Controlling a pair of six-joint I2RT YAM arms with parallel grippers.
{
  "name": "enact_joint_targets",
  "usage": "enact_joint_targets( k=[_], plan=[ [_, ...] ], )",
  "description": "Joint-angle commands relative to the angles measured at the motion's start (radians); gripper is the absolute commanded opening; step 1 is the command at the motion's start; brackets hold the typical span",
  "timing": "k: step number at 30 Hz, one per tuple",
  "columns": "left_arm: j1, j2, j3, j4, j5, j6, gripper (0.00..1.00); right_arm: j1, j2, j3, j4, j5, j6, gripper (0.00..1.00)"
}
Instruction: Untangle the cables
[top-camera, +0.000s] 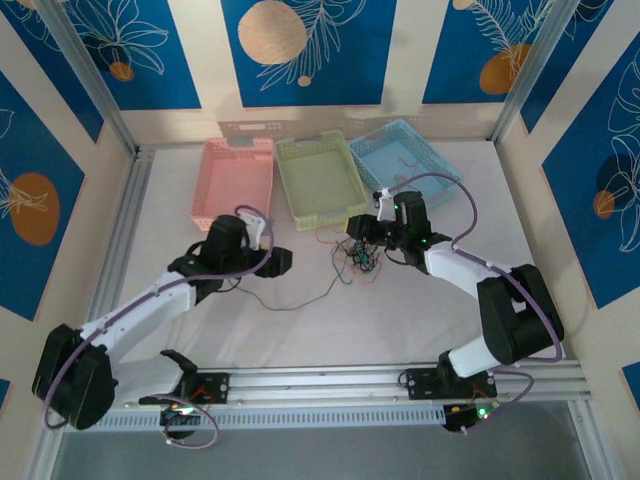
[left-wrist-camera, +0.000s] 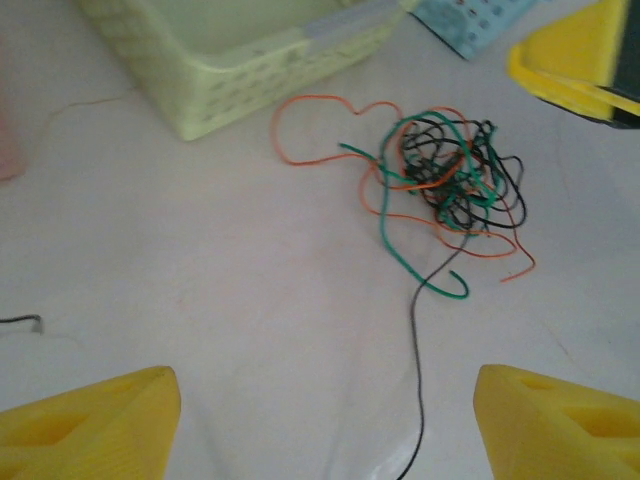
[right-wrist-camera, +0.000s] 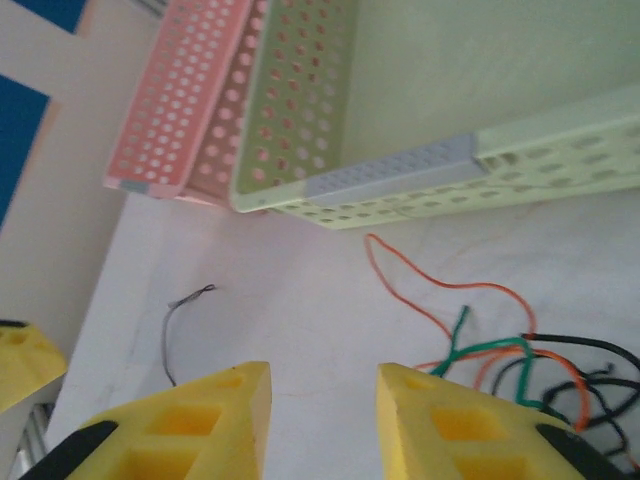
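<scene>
The cables lie in a tangle (top-camera: 361, 262) of black, green and orange wires on the white table, in front of the green basket. In the left wrist view the tangle (left-wrist-camera: 450, 170) sits ahead and to the right. One black cable (left-wrist-camera: 416, 380) trails out of it and lies on the table between my left gripper's fingers. My left gripper (left-wrist-camera: 325, 430) stands wide open, holding nothing. My right gripper (right-wrist-camera: 325, 410) is open just left of the tangle (right-wrist-camera: 540, 370), nothing between its fingers. An orange loop (right-wrist-camera: 420, 290) reaches toward the basket.
Pink (top-camera: 236, 180), green (top-camera: 320, 178) and blue (top-camera: 405, 160) baskets stand in a row at the back. The free end of the black cable (right-wrist-camera: 185, 305) lies to the left on bare table. The two grippers (top-camera: 282, 262) (top-camera: 362, 232) face each other across a short gap.
</scene>
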Motion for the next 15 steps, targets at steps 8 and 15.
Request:
enact_joint_targets(
  k=[8, 15],
  plan=[
    [-0.123, 0.278, 0.201, 0.021, -0.091, 0.095, 0.78, 0.045, 0.101, 0.148, -0.248, 0.23, -0.07, 0.33],
    [-0.119, 0.239, 0.131, 0.137, -0.092, 0.082, 0.77, 0.079, 0.217, 0.281, -0.41, 0.323, -0.091, 0.26]
  ],
)
